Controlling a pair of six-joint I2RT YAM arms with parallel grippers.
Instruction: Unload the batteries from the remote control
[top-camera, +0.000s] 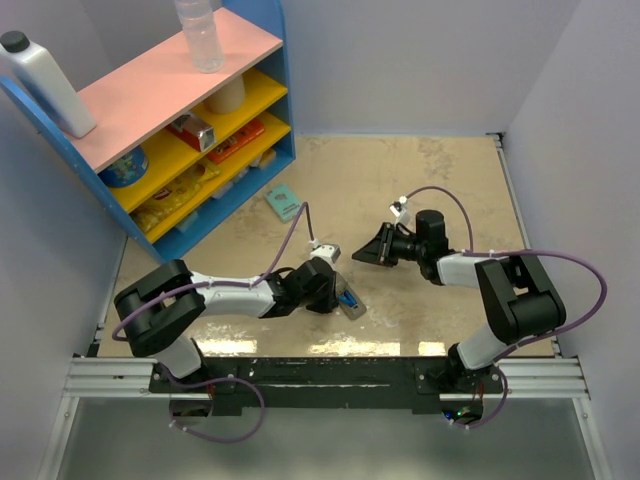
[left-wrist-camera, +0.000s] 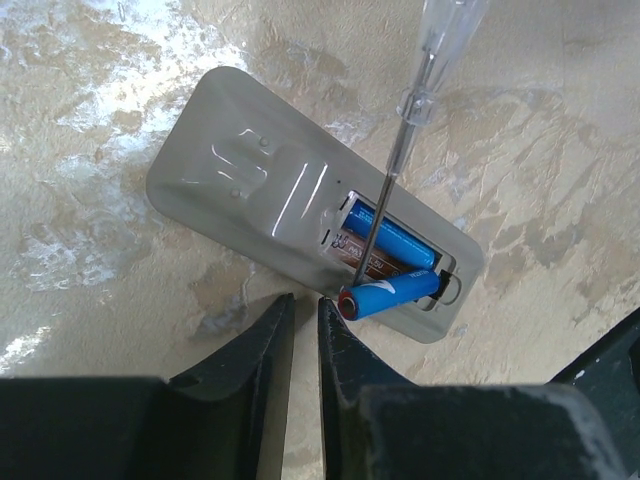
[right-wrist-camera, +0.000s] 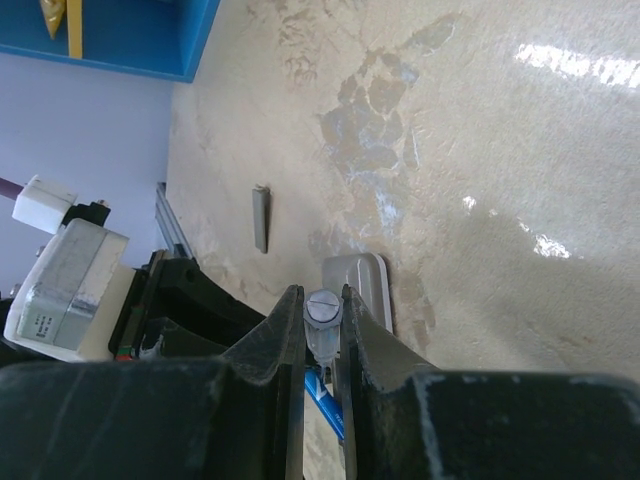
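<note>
The grey remote control (left-wrist-camera: 250, 180) lies face down on the table with its battery bay open; it also shows in the top view (top-camera: 352, 306). One blue battery (left-wrist-camera: 395, 291) is tilted up out of the bay, and a second (left-wrist-camera: 390, 236) lies inside. My right gripper (right-wrist-camera: 322, 292) is shut on a clear-handled screwdriver (right-wrist-camera: 323, 310). The screwdriver's shaft (left-wrist-camera: 375, 215) reaches into the bay beside the raised battery. My left gripper (left-wrist-camera: 303, 298) rests at the remote's near edge, jaws a narrow gap apart with nothing between them.
A blue shelf unit with a pink top (top-camera: 150, 95) stands at the back left, carrying a white bottle (top-camera: 45, 85) and a clear bottle (top-camera: 200, 35). A teal flat box (top-camera: 284, 202) lies near it. A thin grey stick (right-wrist-camera: 260, 218) lies on the table beyond the remote.
</note>
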